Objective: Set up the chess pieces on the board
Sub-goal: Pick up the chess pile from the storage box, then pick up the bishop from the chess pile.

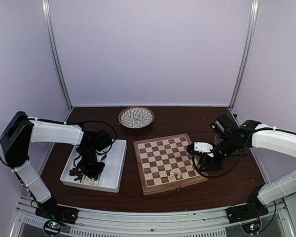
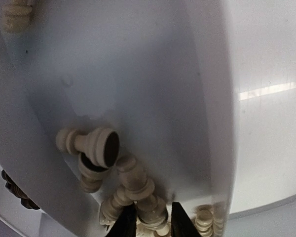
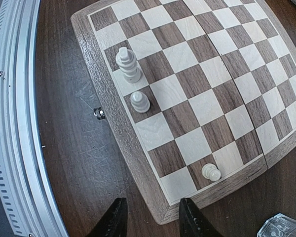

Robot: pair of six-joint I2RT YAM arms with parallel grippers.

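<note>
While the square wooden chessboard of tan and dark brown checks [image 1: 155, 148] bears only three cream-white wooden chess pieces [image 3: 139, 101] along its near edge, the rest lie in the white three-compartment plastic tray [image 1: 119, 163] just left of the board. The left arm is the nearer to that supply. Its elbow is raised and its wrist is bent steeply down into the tray's near end, beside a few dark brown pieces [image 1: 76, 172].

The left claw [image 2: 153, 224] has its fingertips [image 2: 128, 222] drawn narrow on either side of one toppled cream piece [image 2: 149, 207] in a loose heap. Whether they truly pinch it cannot be told. That piece lies on its side with its long axis running away from the claw, base end nearest, so the claw probably meets it at the base and not across the stem. Its neighbours touch it and could be dragged along.

The right arm reaches in from right of the board and is bent at the elbow. The right claw [image 3: 150, 219] is released and grasps nothing, and it hovers over the board's near right corner.
</note>
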